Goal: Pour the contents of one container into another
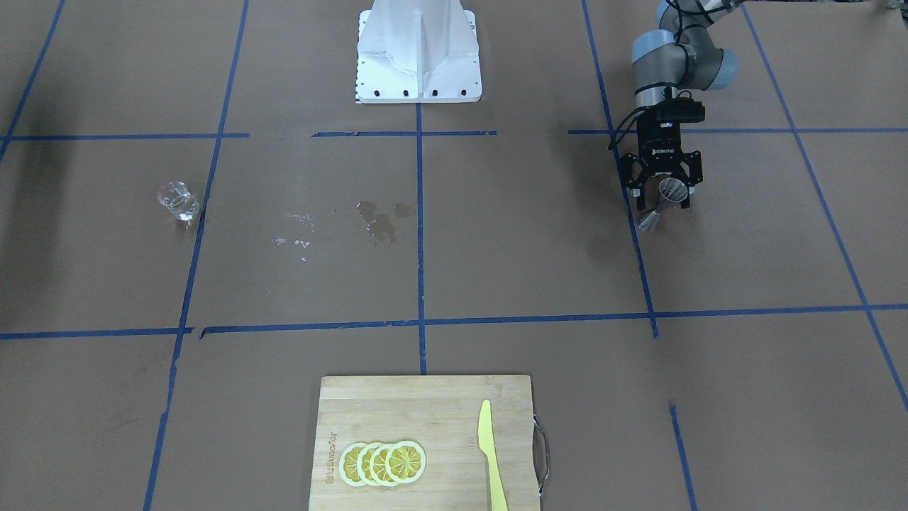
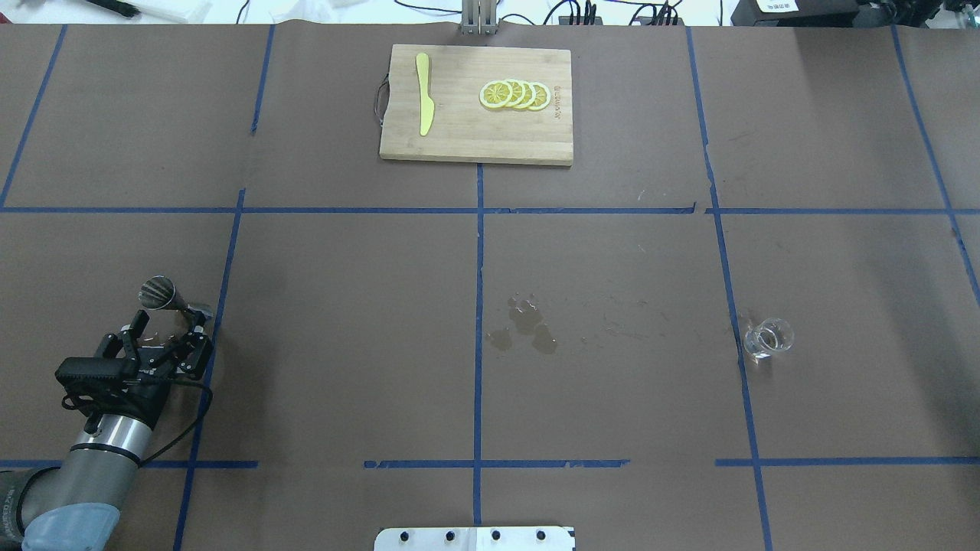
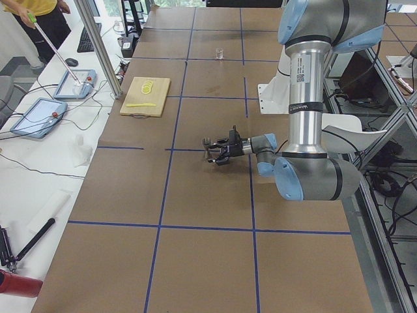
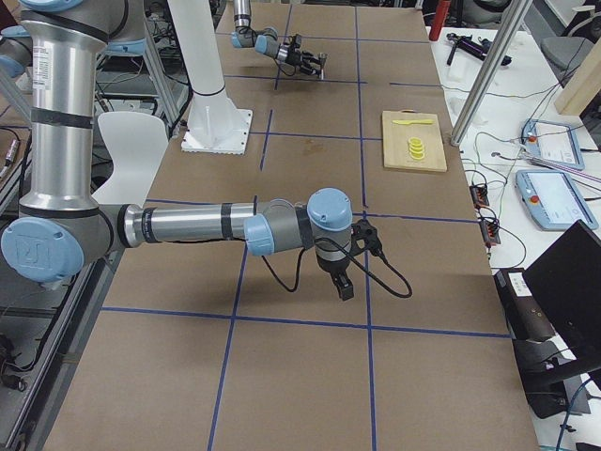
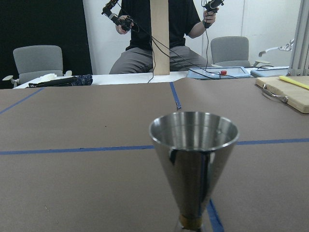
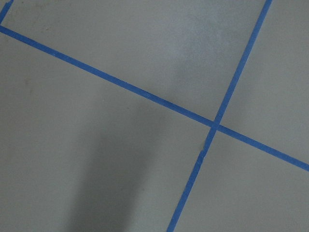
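The glass (image 2: 768, 337) is small, clear and colourless, short and round with a thick base. It stands upright with its mouth up on the table (image 2: 344, 344), at about 4 o'clock from the table's middle in the overhead view. Whether it holds any liquid cannot be told.

The jigger (image 2: 172, 298) is silver-grey metal, two cones joined at a narrow waist. It is upright, and the wrist view shows its shiny upper cone (image 5: 194, 154) with the round mouth open upward. It is at about 9 o'clock from the table's middle. The glass is at 3 o'clock from it, well apart.
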Robot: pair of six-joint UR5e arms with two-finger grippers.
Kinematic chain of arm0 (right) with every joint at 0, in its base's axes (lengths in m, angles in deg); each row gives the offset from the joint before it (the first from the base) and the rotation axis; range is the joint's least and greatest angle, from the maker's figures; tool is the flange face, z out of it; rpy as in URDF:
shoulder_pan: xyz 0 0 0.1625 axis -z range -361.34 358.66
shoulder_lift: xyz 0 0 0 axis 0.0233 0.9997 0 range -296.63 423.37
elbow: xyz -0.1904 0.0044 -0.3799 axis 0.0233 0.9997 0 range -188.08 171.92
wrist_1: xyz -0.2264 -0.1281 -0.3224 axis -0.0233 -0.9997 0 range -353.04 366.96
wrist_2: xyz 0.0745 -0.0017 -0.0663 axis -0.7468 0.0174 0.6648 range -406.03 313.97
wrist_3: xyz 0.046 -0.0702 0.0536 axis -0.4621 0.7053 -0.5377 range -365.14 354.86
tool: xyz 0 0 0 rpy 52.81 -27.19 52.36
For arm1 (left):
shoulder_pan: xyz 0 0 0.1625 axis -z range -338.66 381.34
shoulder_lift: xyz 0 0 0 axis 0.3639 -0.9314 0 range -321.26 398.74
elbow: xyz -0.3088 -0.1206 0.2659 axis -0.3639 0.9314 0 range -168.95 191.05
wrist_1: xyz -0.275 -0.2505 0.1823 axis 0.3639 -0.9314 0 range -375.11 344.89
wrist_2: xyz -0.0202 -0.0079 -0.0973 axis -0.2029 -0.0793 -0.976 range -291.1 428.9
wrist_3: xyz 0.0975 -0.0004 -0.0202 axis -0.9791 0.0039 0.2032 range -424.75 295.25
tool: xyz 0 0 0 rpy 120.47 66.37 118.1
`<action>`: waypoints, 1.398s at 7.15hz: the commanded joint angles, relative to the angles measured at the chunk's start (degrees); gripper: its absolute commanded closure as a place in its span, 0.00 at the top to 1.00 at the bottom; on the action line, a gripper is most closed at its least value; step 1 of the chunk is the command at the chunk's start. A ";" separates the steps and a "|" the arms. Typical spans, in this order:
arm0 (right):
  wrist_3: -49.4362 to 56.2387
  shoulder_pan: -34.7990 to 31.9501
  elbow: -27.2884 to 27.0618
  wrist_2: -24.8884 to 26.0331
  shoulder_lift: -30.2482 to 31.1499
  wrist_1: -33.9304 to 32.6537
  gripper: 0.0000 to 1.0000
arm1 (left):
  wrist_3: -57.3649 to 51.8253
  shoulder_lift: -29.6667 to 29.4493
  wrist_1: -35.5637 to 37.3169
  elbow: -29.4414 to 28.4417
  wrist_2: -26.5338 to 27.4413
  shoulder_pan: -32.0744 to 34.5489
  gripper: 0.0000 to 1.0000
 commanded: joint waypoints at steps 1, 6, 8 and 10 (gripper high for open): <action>0.00 0.00 0.00 0.00 -0.09 0.09 1.00 | -3.87 -0.92 -3.50 -0.58 -0.10 1.32 0.87; 0.00 0.00 0.09 0.00 -0.09 0.09 1.00 | -4.06 -1.45 -3.69 -0.67 -0.36 1.76 0.62; -0.09 0.00 0.09 0.00 -0.18 0.00 1.00 | -5.02 -2.14 -3.68 -0.75 -0.36 1.76 0.53; -0.09 0.00 0.09 0.00 -0.18 0.00 1.00 | -6.00 -2.68 -3.69 -0.75 -0.36 1.77 0.49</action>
